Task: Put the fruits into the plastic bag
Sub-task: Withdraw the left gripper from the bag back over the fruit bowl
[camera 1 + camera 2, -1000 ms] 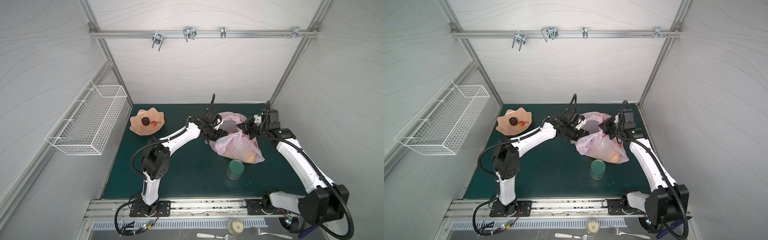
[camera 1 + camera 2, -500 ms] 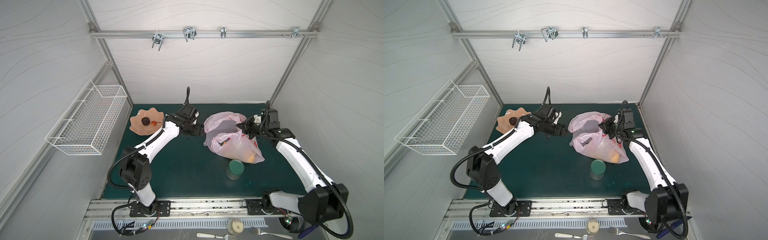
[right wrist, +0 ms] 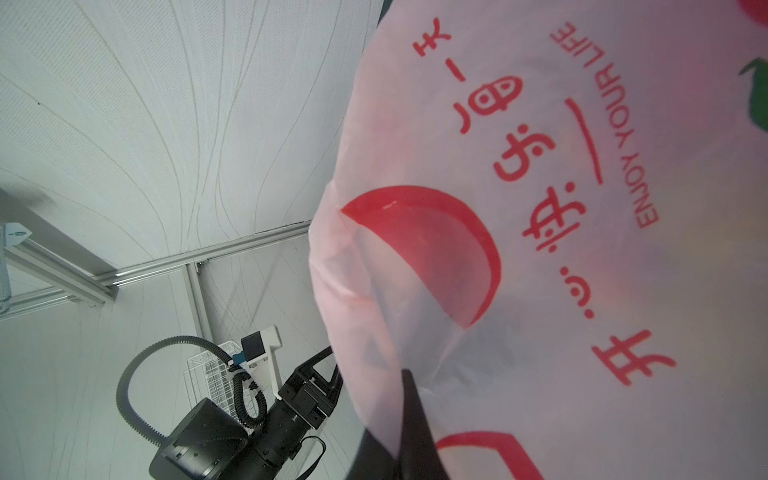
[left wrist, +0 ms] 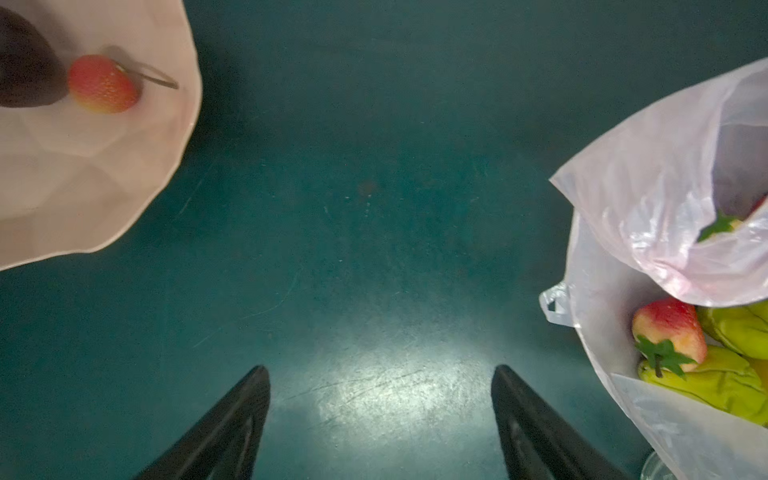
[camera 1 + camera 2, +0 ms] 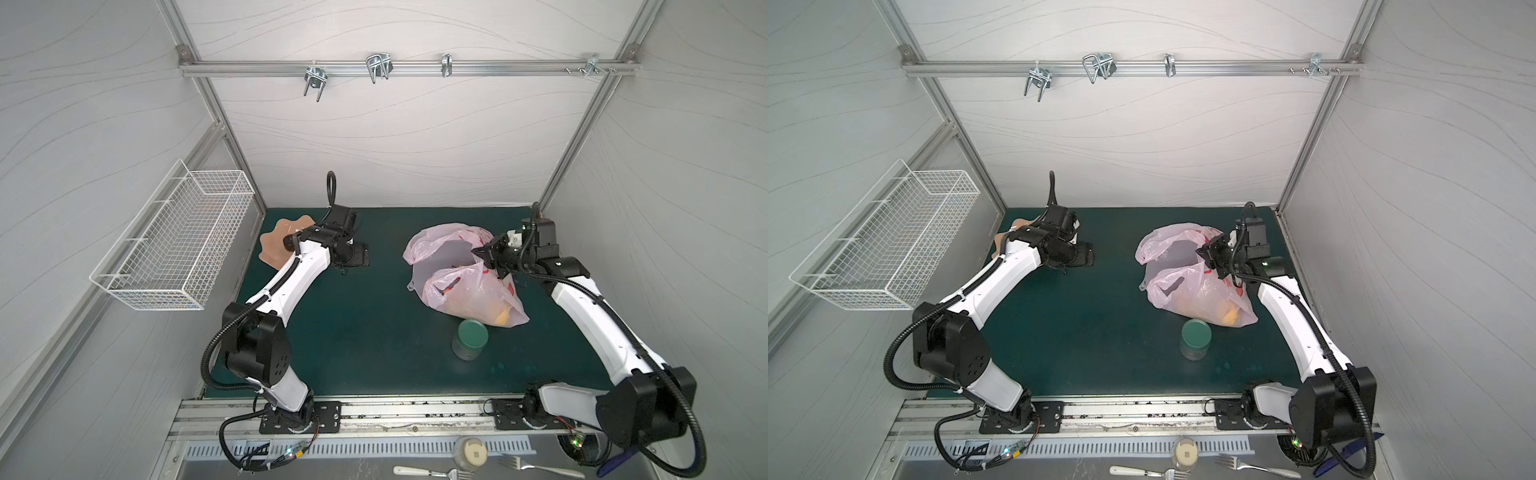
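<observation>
Your right claw (image 5: 483, 254) is pinched together on the upper rim of the plastic bag (image 5: 469, 291). Both top views show why: that edge is held up off the tabletop (image 4: 374, 208), so the bag's mouth gapes toward your left arm instead of lying flat. In the right wrist view the pale pink film drapes over the dark finger, red print and all.

Most of the fruits sit inside the bag. A strawberry (image 4: 669, 328) lies just within the mouth, touching some yellow-green fruits (image 4: 723, 378). Something yellow, probably the lemon (image 5: 503, 318), shows through the film at the bag's closed end.

Two fruits are outside the bag. The dark brown round fruit (image 4: 25, 70) and the cherry (image 4: 102, 83) lie side by side, apparently touching, in the peach-coloured scalloped dish (image 4: 104, 187), well apart from the bag's mouth.

Your left claw (image 4: 379, 368) hangs over bare tabletop between the bag and that dish, jaws wide apart with nothing in them. That reads as being ready for the next pick, likely the cherry on the dish's bag-facing side.

The green-lidded jar (image 5: 471, 338) stands just beside the bag's closed end, away from the mouth, so it should not obstruct the carry.

The weak point is the film — thin and slippery. If your right claw's pinch slackens, the mouth will likely sag shut before the left claw arrives with a fruit.
</observation>
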`<state>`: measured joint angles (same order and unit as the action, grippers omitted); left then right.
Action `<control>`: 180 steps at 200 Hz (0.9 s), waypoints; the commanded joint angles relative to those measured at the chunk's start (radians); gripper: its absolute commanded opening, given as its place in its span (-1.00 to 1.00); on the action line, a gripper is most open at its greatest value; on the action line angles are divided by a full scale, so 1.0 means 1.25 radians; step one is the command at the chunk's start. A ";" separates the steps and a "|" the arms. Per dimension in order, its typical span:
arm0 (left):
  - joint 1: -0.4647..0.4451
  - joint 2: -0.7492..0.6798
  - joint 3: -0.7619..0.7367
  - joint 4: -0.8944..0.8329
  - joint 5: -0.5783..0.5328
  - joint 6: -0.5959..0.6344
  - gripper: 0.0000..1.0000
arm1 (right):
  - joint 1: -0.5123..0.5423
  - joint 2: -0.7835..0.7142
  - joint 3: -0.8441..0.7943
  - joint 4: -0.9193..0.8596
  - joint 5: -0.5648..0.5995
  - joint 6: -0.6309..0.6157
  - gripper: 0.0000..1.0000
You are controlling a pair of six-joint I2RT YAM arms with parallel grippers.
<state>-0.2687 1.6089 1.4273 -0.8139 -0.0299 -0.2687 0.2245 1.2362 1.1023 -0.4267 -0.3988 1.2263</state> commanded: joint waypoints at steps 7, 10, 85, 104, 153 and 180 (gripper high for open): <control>0.048 -0.024 -0.006 -0.002 -0.023 0.002 0.69 | -0.005 -0.018 -0.007 0.009 0.005 0.012 -1.00; 0.052 -0.023 -0.007 -0.003 -0.024 0.001 0.69 | -0.005 -0.018 -0.007 0.009 0.004 0.011 -1.00; 0.137 0.047 0.019 0.011 -0.183 -0.057 0.59 | -0.006 -0.015 -0.004 0.008 0.003 0.009 -1.00; 0.147 0.096 0.049 0.011 -0.251 -0.059 0.59 | -0.008 -0.015 -0.003 0.004 0.003 0.009 -1.00; 0.197 0.216 0.150 0.022 -0.306 -0.085 0.59 | -0.013 -0.004 0.000 -0.005 0.001 0.004 -1.00; 0.216 0.282 0.204 0.030 -0.331 -0.110 0.59 | -0.013 0.010 0.019 -0.022 -0.001 -0.008 -1.00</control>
<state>-0.0196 1.9049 1.5967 -0.8082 -0.3740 -0.3557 0.2138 1.2354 1.0981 -0.4282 -0.3996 1.2247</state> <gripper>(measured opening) 0.794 0.047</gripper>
